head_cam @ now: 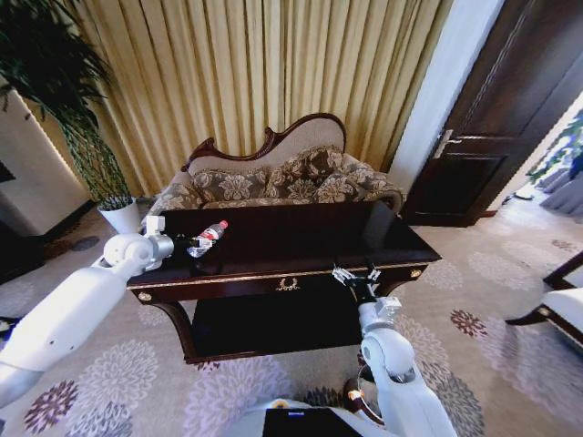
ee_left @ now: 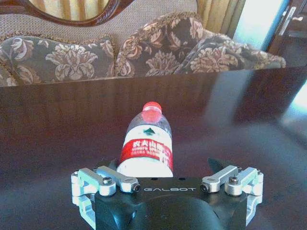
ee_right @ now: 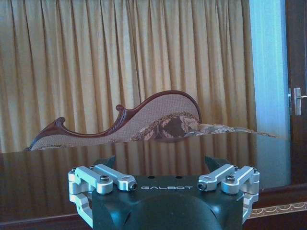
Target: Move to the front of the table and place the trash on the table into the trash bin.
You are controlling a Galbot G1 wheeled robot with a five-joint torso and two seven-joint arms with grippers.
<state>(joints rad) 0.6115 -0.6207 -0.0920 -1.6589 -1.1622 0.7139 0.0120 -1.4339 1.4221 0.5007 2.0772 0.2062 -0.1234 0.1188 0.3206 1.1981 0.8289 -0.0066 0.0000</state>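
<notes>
A clear plastic bottle (head_cam: pixel 209 235) with a red cap and red-white label, the trash, lies on its side at the left end of the dark glossy table (head_cam: pixel 301 241). My left gripper (head_cam: pixel 187 246) is level with the tabletop at the bottle's base. In the left wrist view the bottle (ee_left: pixel 146 139) points its cap away, and its base lies between the open left gripper (ee_left: pixel 163 165) fingers. My right gripper (head_cam: pixel 357 276) hovers open and empty at the table's front edge, right of the gold emblem; it (ee_right: pixel 160 163) faces across the tabletop. A sliver of the trash bin's shiny rim (head_cam: pixel 353 397) shows beside my right arm.
A patterned carved-back sofa (head_cam: pixel 282 177) stands right behind the table, with curtains beyond it. A potted plant (head_cam: pixel 118 214) is at the far left and a dark door (head_cam: pixel 492 118) at the right. A chair (head_cam: pixel 560 305) sits at the right edge on the flowered carpet.
</notes>
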